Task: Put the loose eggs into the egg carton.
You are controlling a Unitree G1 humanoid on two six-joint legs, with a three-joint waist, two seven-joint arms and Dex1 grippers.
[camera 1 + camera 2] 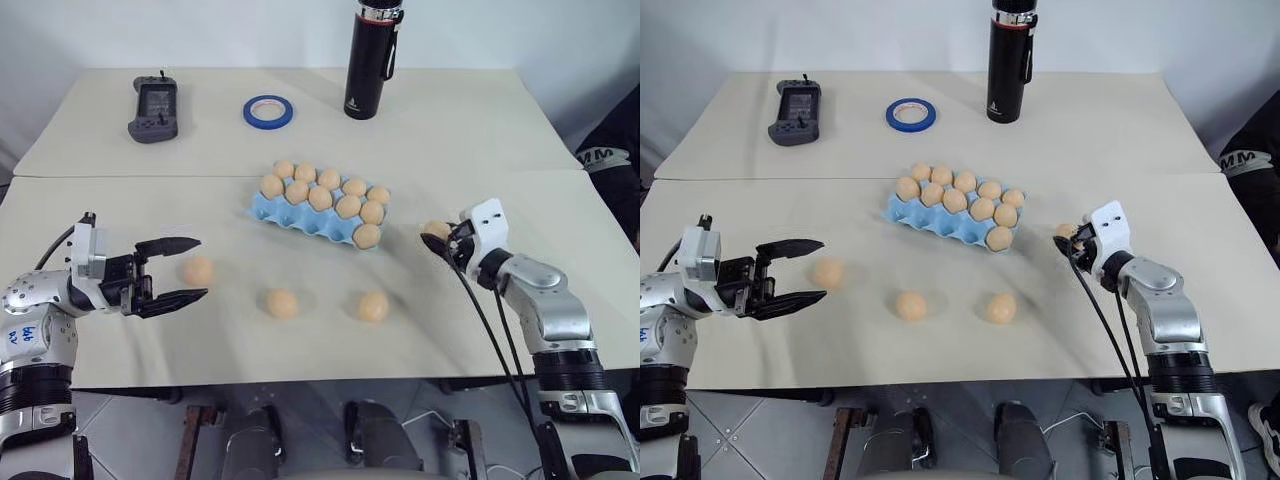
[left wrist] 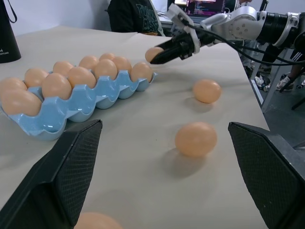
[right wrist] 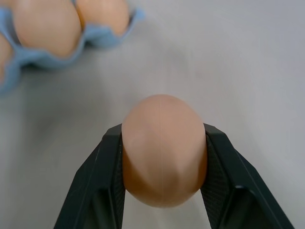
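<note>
1. Carton first: your egg carton (image 1: 300, 216) sits mid-table, light blue, with eleven eggs seated in its cups. The empty cups lie along the edge nearer the robot and at its left end.
2. Your right gripper (image 1: 441, 240) is clenched on one egg (image 3: 164, 150), the egg pinched between both black fingers. It hangs just beside the carton's right end, not touching it.
3. Your left gripper (image 1: 178, 270) stands released, jaws wide apart and pointing level toward the table's middle, holding nothing.
4. You have three loose eggs on the table in front of the carton:
   - the left egg (image 1: 198, 270) lies just beside the left gripper's fingertips, below their tips and not gripped;
   - the middle egg (image 1: 283, 303) rests apart from it, nearer the table's front edge;
   - the right egg (image 1: 373, 306) lies below the carton's right end, well apart from the right gripper.
5. At the table's far side you will note a grey handheld controller (image 1: 154, 108), a blue tape ring (image 1: 268, 111) and an upright black bottle (image 1: 372, 60), all well apart from the carton.
</note>
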